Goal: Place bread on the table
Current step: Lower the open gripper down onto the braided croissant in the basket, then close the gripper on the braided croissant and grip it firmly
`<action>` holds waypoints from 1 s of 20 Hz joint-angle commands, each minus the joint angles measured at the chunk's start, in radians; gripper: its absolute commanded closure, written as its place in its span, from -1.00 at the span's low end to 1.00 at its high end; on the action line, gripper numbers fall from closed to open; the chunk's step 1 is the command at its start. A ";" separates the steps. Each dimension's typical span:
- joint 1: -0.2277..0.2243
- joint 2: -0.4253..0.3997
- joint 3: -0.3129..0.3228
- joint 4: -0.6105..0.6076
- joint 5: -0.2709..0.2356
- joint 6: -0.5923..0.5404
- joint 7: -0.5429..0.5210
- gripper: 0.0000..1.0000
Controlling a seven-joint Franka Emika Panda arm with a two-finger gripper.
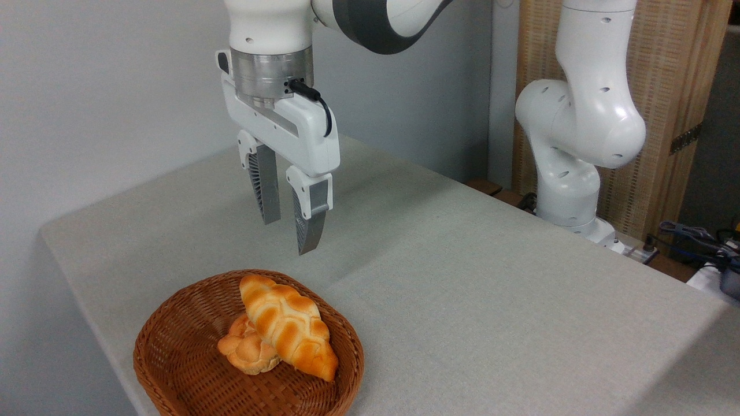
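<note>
1. A brown wicker basket (173,370) sits on the tabletop (462,289) at the picture's 7 o'clock, close to the near left edge.
2. Inside the basket a small round bun (245,349) lies near the middle, partly covered from its 3 o'clock side.
3. The bread (289,326), a long braided golden loaf, is in the basket too. It lies slantwise, one tapered end toward 11 o'clock and the other toward 5 o'clock, and its middle rests on top of the bun. Its lower end reaches almost to the basket's rim at 4 o'clock.
4. The jaws (289,231) hang in the air at 12 o'clock from the basket, well above the loaf and touching nothing. They point downward, fully open, with nothing between them. The ribbed grey fingers (266,190) taper to their tips.
5. A black cable (315,101) loops from the metal wrist onto the white body of the hand.
6. The grey-beige cloth of the tabletop stretches away toward 3 o'clock, bare of other things.
7. At 2 o'clock the white arm base (578,144) stands beyond the far edge, before a slatted wooden panel (665,86).
</note>
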 commanded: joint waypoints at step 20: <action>0.005 0.118 0.028 0.007 0.014 0.168 0.471 -1.00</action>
